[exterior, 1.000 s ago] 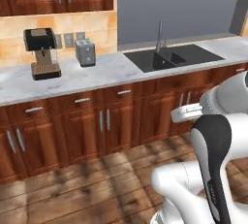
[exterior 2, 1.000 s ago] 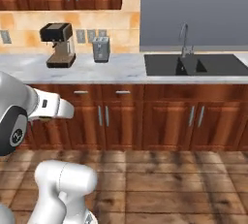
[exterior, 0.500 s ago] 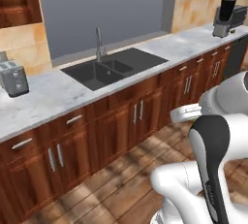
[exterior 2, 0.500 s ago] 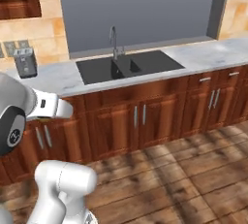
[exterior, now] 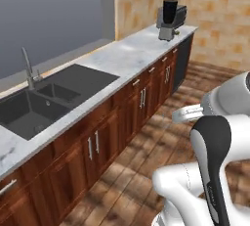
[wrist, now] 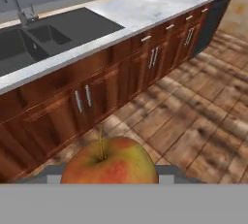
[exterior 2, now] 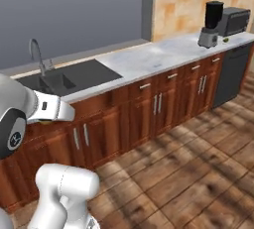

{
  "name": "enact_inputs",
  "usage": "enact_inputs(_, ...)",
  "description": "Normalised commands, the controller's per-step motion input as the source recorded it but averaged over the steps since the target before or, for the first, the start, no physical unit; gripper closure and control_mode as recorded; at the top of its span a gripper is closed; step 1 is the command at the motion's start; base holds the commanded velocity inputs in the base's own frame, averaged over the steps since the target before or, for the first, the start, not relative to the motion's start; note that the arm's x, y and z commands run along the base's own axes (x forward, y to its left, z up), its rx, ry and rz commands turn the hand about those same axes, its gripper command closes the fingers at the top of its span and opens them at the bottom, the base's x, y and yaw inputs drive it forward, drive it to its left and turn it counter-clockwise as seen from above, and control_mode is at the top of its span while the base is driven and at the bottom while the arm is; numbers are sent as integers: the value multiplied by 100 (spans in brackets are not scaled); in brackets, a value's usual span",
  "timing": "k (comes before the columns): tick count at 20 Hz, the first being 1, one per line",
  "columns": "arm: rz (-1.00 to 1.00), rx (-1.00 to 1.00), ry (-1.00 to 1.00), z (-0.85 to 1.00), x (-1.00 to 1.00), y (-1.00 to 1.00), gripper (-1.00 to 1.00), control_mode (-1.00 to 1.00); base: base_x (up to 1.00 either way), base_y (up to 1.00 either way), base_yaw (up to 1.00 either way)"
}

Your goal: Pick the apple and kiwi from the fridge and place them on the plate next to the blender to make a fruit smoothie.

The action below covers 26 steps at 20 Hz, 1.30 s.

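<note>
The apple (wrist: 109,163) sits at the bottom of the hand view, orange-yellow with a red blush and a thin stem rising from its dimple, held in the end effector (wrist: 109,172), whose grey fingers (wrist: 167,171) show on either side of the fruit and press against it. Beyond the apple lies the wooden plank floor (wrist: 193,116) and a run of dark brown cabinets (wrist: 121,77) with grey bar pulls.

The marble counter (exterior: 129,56) runs along the wall, with a dark double sink (exterior: 44,98) and a curved grey faucet (exterior: 28,68) set into it. At the counter's far end stands the blender (exterior: 168,19), a near-black jar on a grey base, just beside a black boxy oven (exterior 2: 234,21). In the right base view a small green fruit, probably the kiwi (exterior 2: 225,38), lies on the counter close to the blender's base; it's too small to tell whether a plate is under it. A dark dishwasher panel (exterior 2: 229,74) sits below that end of the counter. The arm's white links (exterior: 215,137) rise in the foreground of the left base view.
</note>
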Motion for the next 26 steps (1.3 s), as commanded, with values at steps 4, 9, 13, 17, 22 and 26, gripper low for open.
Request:
enact_inputs(4, 0, 0, 0, 0, 0, 0, 100, 100, 100, -36, -47)
enact_inputs(9, 0, 0, 0, 0, 0, 0, 100, 100, 100, -37, -46)
enact_inputs(13, 0, 0, 0, 0, 0, 0, 100, 100, 100, -34, -49)
enact_inputs(17, 0, 0, 0, 0, 0, 0, 100, 100, 100, -34, -49)
enact_inputs(22, 0, 0, 0, 0, 0, 0, 100, 100, 100, -16, -36)
enact_inputs(26, 0, 0, 0, 0, 0, 0, 100, 100, 100, 1, -18)
